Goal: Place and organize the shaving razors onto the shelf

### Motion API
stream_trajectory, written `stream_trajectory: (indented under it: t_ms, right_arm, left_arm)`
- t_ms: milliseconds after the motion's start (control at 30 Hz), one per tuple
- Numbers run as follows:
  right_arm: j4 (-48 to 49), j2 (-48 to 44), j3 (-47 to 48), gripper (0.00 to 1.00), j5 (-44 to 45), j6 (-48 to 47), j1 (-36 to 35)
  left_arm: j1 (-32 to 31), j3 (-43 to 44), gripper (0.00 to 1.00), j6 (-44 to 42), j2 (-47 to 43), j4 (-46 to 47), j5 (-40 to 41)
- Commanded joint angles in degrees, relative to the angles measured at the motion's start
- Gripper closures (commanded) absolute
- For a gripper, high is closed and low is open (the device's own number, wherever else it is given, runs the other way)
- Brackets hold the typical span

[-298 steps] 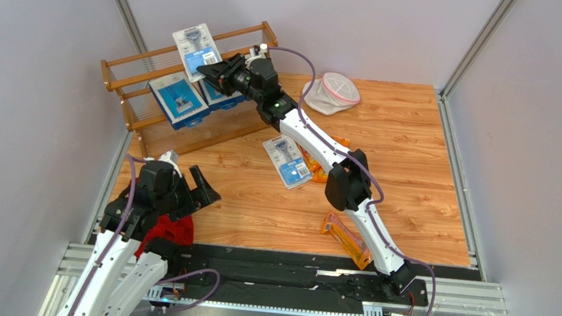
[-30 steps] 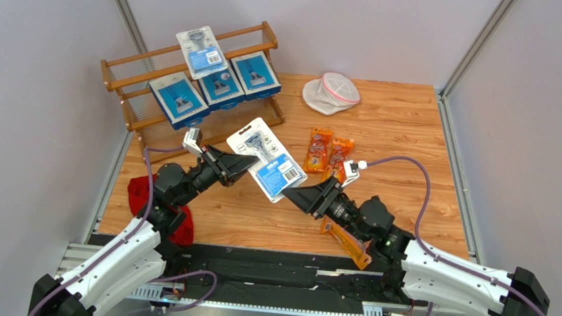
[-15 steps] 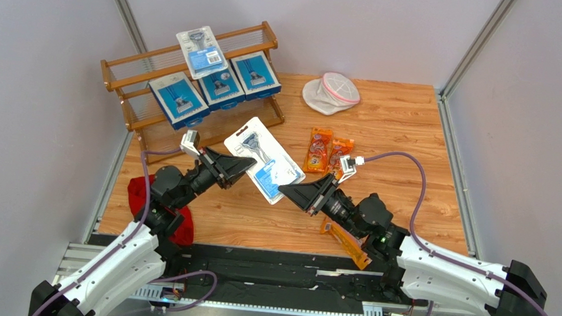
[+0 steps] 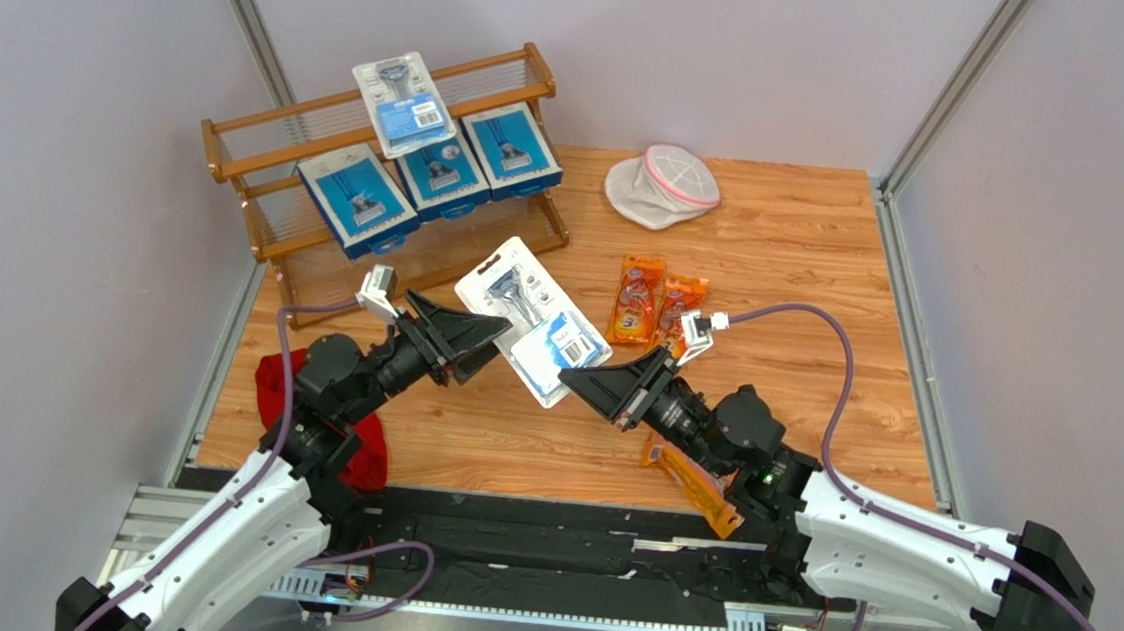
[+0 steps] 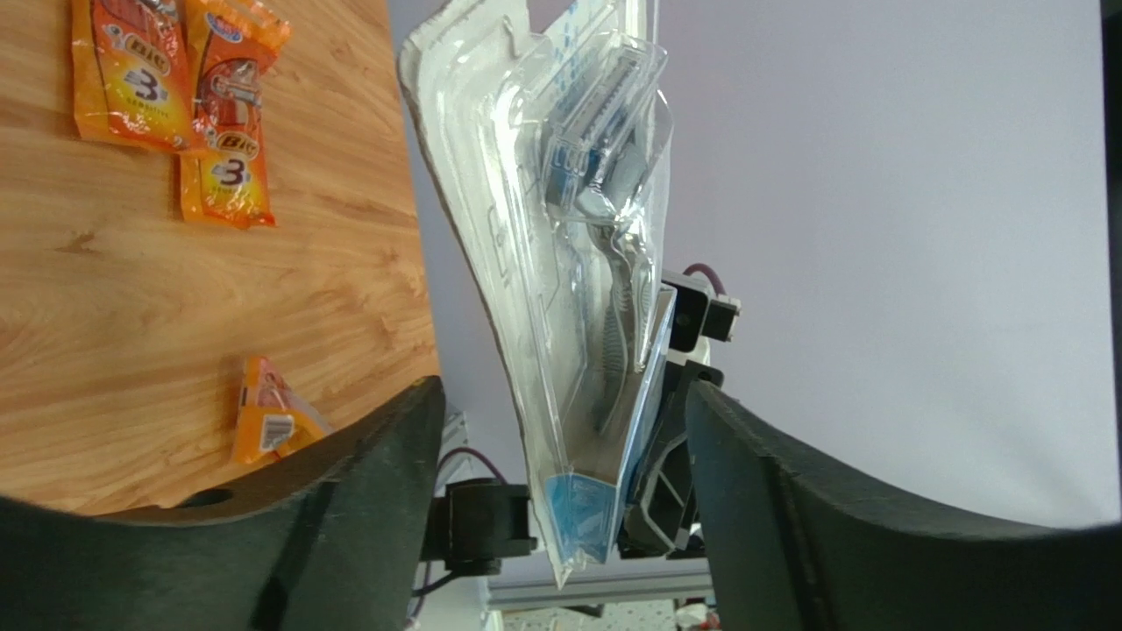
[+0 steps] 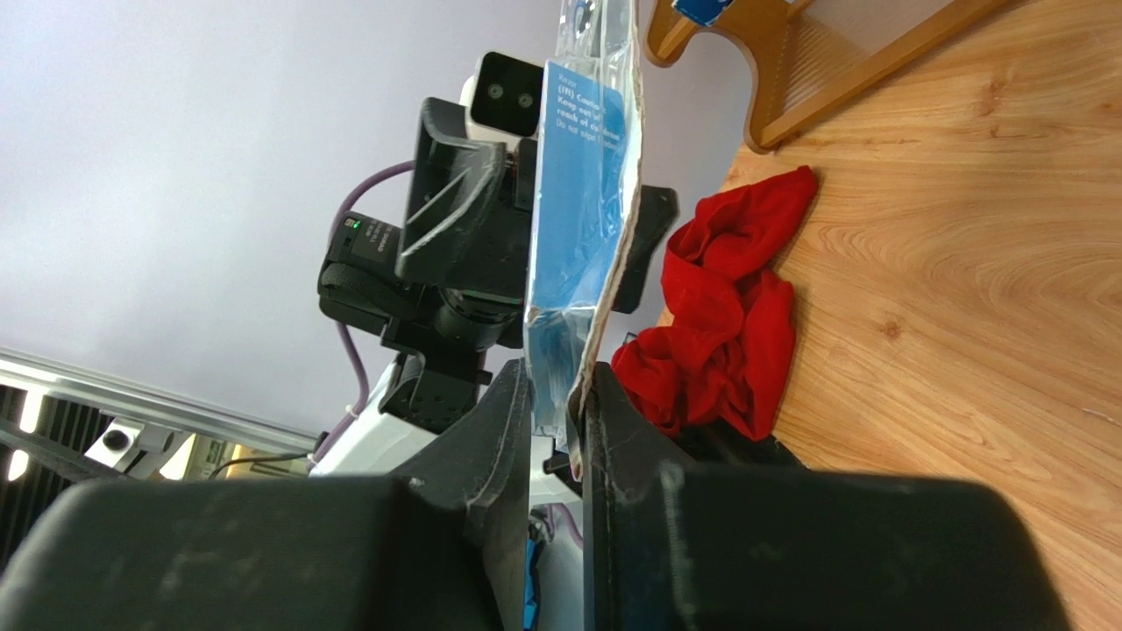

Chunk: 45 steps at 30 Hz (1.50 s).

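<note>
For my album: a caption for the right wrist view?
Right jaws pinch a blister pack by its edge; a red cloth lies beyond.

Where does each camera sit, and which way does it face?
Top external: above and behind the bases, looking down at the table; both arms show.
Left wrist: on the left arm, facing the right arm; own open fingers show.
Right wrist: on the right arm, facing the left arm and red cloth; own fingers show, pinched shut.
Shared: all three see the blister pack held by the right gripper.

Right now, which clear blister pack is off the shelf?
The blister pack in mid-air between the arms, pinched by the right pincer; the other pack lies atop the shelf.
</note>
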<state>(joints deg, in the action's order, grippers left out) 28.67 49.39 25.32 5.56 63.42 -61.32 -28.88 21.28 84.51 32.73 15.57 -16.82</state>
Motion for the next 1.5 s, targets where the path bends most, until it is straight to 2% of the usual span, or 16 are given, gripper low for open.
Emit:
stream_trajectory:
  t_ms: [0, 133, 433, 567, 767, 1000, 1300, 1467]
  right_arm:
    - [0.08, -2.45, 1.05, 1.00, 2.61, -1.28, 0.15]
    - [-1.50, -3.68, 1.05, 1.00, 3.49, -1.54, 0.15]
    - [-3.44, -3.95, 1.31, 1.00, 3.67, -1.89, 0.15]
    - [-4.75, -3.68, 2.18, 1.00, 3.67, -2.33, 0.15]
    - [-8.62, -2.98, 4.56, 1.00, 3.58, -3.74, 0.15]
    - [-11.44, -0.79, 8.60, 1.00, 3.32, -5.41, 0.85]
    - [-13.11, 7.64, 17.47, 1.00, -3.71, -6.11, 5.50]
    - [-13.20, 12.13, 23.36, 1.00, -10.30, -6.38, 10.60]
  left_arm:
    - [-0.12, 5.16, 0.21, -6.10, -1.44, -8.53, -0.76]
    - [-0.12, 8.51, 0.17, -10.76, -2.14, -17.75, 0.47]
    - [-0.12, 21.60, 0.16, -24.56, -0.65, -50.52, 12.50]
    - [-0.12, 26.43, 0.15, -29.47, 2.15, -57.39, 16.64]
    - [-0.12, 30.22, 0.15, -35.89, 6.38, -62.85, 19.28]
    - [-0.12, 32.68, 0.15, -39.42, 6.73, -66.72, 22.44]
    - [-0.12, 32.86, 0.15, -41.53, 5.33, -70.24, 24.29]
    - [-0.12, 35.31, 0.15, -43.46, 4.62, -74.28, 27.27]
